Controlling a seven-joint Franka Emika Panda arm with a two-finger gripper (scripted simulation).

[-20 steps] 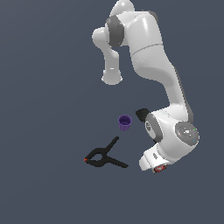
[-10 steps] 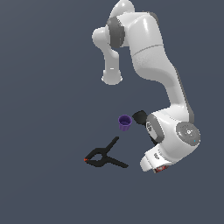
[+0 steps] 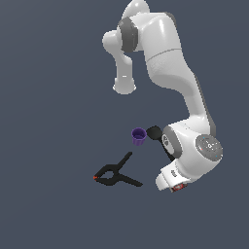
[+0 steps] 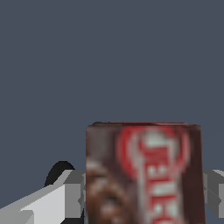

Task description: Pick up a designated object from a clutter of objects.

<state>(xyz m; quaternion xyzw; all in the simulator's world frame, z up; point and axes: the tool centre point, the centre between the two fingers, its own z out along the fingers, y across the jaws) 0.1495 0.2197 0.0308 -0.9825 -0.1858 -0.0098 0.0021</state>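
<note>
Nearby: purple cup [image 3: 138,135], black clamp [image 3: 115,174] well apart; fingers [image 4: 48,203] clamped on red-brown box [image 4: 144,173].

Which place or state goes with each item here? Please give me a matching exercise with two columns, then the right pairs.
Things:
1. purple cup
2. black clamp
3. red-brown box
4. gripper

Places or states:
A. between the gripper's fingers, in the lower middle of the wrist view
B. lying flat, its red tip toward the exterior view's left
C. one finger on each side of the box
D. upright beside the arm's lower end, above the clamp in the exterior view

Pairs: 1-D, 2-B, 3-A, 4-C
</note>
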